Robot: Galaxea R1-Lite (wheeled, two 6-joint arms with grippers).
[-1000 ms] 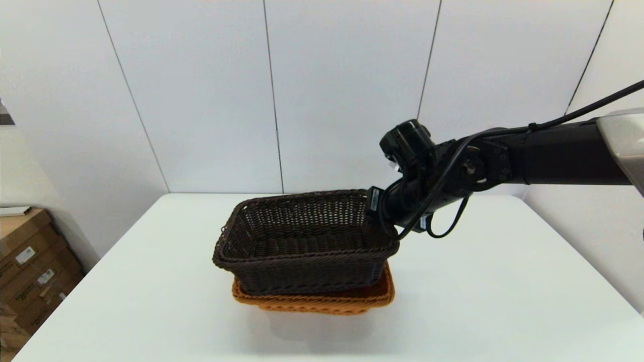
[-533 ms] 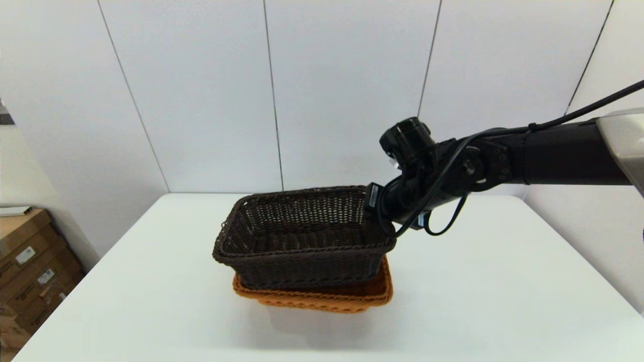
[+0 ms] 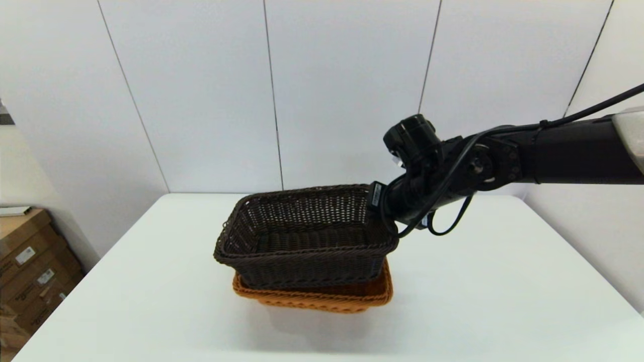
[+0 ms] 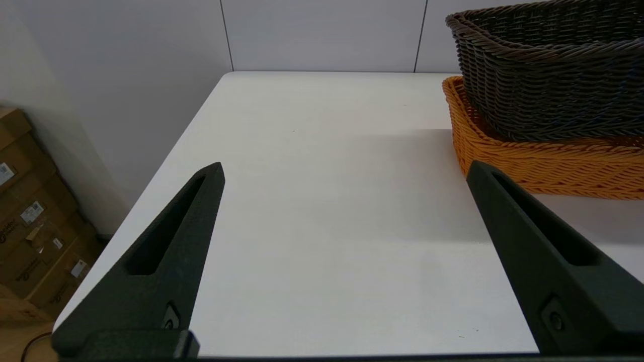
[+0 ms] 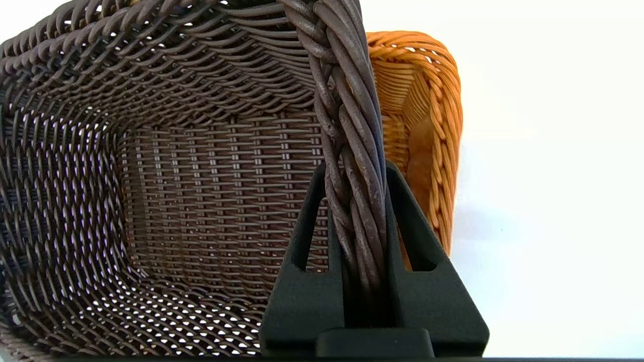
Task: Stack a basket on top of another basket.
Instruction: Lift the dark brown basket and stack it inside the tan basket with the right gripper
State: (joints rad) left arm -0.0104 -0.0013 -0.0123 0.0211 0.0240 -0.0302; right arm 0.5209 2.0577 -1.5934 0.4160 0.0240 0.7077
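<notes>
**Dark basket eases up over the orange one**

The dark brown basket (image 3: 306,236) sits partly inside the orange-tan basket (image 3: 322,297), its right end now a touch higher than a second ago, so it seems not fully seated. The right gripper (image 5: 356,211) stays clenched on its braided rim. The left gripper (image 4: 347,173) hangs spread wide, idle, beside the stack. Around them: white table (image 3: 493,286), panelled wall, cardboard boxes (image 3: 25,266) at left.

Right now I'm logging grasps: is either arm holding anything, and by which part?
The right gripper holds the dark brown woven wicker basket by its rolled rim, one finger on each side. The left gripper is open, holding nothing.
</notes>
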